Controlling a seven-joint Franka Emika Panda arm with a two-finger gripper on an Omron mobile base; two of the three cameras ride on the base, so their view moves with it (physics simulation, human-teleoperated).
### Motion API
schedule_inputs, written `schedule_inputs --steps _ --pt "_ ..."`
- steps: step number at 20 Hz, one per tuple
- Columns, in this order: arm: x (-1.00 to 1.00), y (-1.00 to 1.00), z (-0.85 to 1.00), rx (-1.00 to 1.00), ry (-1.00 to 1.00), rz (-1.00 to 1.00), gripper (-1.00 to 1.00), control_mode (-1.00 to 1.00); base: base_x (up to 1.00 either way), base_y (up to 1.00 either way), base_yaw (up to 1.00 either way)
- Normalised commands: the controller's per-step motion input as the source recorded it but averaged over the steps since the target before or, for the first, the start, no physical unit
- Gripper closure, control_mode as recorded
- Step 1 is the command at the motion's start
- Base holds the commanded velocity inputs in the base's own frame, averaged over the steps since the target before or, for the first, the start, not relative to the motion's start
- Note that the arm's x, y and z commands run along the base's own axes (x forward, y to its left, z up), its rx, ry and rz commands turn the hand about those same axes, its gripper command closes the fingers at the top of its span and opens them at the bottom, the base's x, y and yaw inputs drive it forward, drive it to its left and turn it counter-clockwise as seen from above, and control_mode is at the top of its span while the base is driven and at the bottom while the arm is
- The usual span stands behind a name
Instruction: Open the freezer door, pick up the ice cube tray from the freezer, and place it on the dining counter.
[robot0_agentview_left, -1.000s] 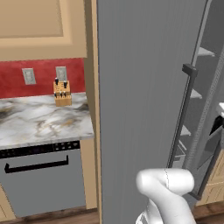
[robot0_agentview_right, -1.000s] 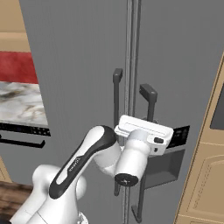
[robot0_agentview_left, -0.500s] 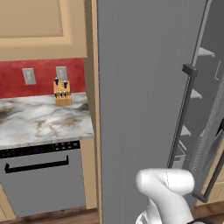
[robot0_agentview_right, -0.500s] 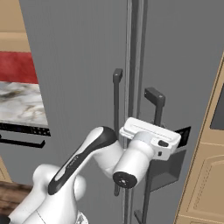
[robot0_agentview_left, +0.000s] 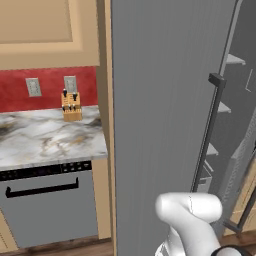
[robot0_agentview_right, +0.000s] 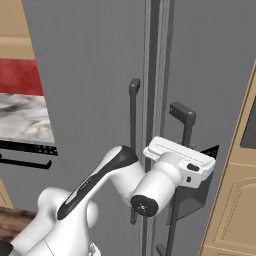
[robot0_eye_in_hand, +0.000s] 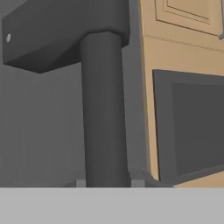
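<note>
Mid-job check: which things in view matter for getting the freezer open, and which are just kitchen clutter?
Job:
freezer door
bar handle, clamped by the gripper
freezer shelves

Lying about:
knife block
dishwasher
marble worktop
wall outlets

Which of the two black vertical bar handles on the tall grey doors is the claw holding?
The right-hand black bar handle, on the grey door swung slightly open. The claw is closed around it; the left-hand black handle stands free.

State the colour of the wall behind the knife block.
Red backsplash wall, clearest in the left base view.
</note>
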Motion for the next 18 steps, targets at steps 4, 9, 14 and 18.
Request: schedule_inputs --steps 4,9,14,18 --pt "-0.22 -0.31 0.04 0.0 0.02 -0.06 1.0 -1.0 0.0 0.0 0.0" --pt "-0.18 -0.33 0.02 0.0 0.01 -0.06 1.0 -1.0 0.0 0.0 0.0" --pt "-0.13 -0.31 0.01 0.0 0.01 -0.05 1.0 -1.0 0.0 0.0 0.0" --pt "-0.06 -0.24 0.02 0.0 0.0 -0.03 1.0 -1.0 0.0 0.0 0.0"
